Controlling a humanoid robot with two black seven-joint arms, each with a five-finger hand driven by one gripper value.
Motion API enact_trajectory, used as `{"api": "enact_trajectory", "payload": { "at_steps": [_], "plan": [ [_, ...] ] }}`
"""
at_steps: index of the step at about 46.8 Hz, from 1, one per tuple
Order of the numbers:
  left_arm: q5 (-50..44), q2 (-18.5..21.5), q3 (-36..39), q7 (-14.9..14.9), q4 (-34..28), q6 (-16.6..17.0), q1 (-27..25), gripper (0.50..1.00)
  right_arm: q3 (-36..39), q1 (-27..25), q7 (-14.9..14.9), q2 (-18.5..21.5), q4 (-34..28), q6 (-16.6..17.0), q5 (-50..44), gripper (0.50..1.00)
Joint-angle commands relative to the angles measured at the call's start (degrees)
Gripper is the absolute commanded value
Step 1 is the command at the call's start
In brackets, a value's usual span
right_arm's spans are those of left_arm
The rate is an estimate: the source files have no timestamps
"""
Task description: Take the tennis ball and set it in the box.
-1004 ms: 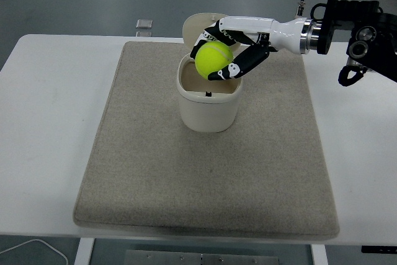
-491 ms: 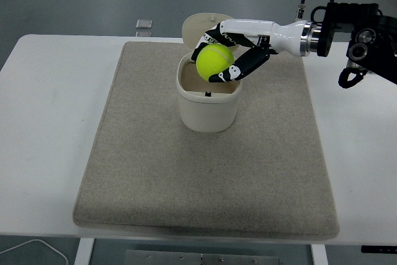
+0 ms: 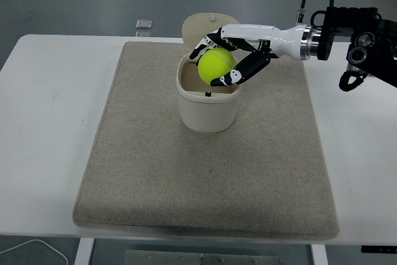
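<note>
Yellow tennis ball (image 3: 216,65), gripped by right hand (image 3: 232,54), shifted slightly right over box (image 3: 208,100).

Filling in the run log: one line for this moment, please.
right hand: shut on tennis ball | ball: above open box | left: unseen

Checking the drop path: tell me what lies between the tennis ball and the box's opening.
Nothing shows there in the head view: the tennis ball, gripped by the right hand, hangs over the open box.
</note>
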Motion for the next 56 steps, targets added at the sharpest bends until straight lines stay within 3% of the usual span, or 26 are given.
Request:
{"api": "enact_trajectory", "payload": {
  "at_steps": [1,8,24,30,33,40,49,56],
  "plan": [
    [0.0,0.0,0.0,0.0,0.0,0.0,0.0,0.996,0.0,0.0,0.0,0.0,-0.1,0.0,0.0,0.756],
    [0.0,0.0,0.0,0.0,0.0,0.0,0.0,0.996,-0.2,0.0,0.0,0.0,-0.2,0.0,0.0,0.821],
    [0.0,0.0,0.0,0.0,0.0,0.0,-0.1,0.996,-0.6,0.0,0.1,0.0,-0.2,0.2,0.1,0.854],
    [0.0,0.0,0.0,0.0,0.0,0.0,0.0,0.996,-0.5,0.6,0.1,-0.8,-0.1,1.5,0.7,0.86],
    [0.0,0.0,0.0,0.0,0.0,0.0,0.0,0.996,-0.3,0.9,0.0,-1.4,-0.2,4.3,1.0,0.86],
    [0.0,0.0,0.0,0.0,0.0,0.0,0.0,0.996,-0.2,3.3,0.1,-5.3,0.4,13.1,2.7,0.86],
    [0.0,0.0,0.0,0.0,0.0,0.0,0.0,0.996,0.1,4.3,0.1,-12.9,0.8,13.2,4.7,0.86],
    [0.0,0.0,0.0,0.0,0.0,0.0,0.0,0.996,-0.3,3.8,0.0,-16.3,0.6,13.2,4.3,0.86]
  ]
}}
